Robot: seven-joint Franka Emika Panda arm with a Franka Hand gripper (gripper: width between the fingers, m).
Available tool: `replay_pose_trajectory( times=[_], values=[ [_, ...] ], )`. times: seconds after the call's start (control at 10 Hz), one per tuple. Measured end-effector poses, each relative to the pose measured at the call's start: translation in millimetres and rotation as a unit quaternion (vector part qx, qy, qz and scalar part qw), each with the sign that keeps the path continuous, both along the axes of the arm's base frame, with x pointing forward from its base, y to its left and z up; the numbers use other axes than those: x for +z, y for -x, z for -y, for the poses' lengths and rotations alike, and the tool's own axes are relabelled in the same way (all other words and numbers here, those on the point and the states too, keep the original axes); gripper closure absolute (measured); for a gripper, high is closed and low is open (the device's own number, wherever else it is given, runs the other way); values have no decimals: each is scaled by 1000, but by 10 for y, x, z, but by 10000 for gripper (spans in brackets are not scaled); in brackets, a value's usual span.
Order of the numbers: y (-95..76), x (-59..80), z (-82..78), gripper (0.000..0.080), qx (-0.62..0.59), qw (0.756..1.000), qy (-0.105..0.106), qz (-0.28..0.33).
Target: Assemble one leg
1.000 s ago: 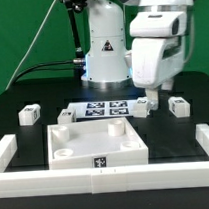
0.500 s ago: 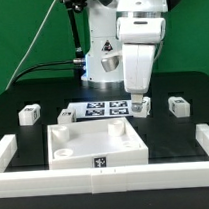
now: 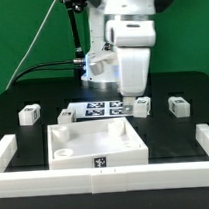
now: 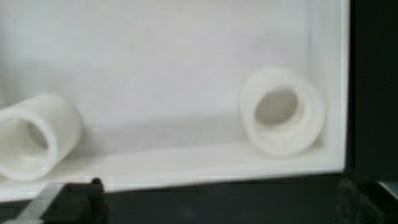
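I am holding my gripper (image 3: 126, 98), jaws spread wide, just beside a leg (image 3: 143, 106) near the socketed tray (image 3: 66, 162).

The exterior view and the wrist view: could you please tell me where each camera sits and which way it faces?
Exterior view: off the arm, across the table, facing the arm; shows arm and gripper.
Wrist view: on the wrist, looking down into the white tray; both fingertips show.
Both views share the white tray and the gripper.
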State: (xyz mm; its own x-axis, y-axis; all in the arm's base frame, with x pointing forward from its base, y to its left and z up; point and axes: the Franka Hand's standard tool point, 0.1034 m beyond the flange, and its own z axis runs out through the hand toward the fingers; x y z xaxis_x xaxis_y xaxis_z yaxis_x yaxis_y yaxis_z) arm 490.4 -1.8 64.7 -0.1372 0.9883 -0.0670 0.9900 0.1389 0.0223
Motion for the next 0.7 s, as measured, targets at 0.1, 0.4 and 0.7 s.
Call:
replay_pose_trajectory(
  times=[0.1,0.4,0.7],
  values=[
    [44,-26,89,150,28,1000,0,-4],
    [91,-51,188,150,45,999,2,-10],
    [102,-68,202,150,46,999,2,-11]
  ],
)
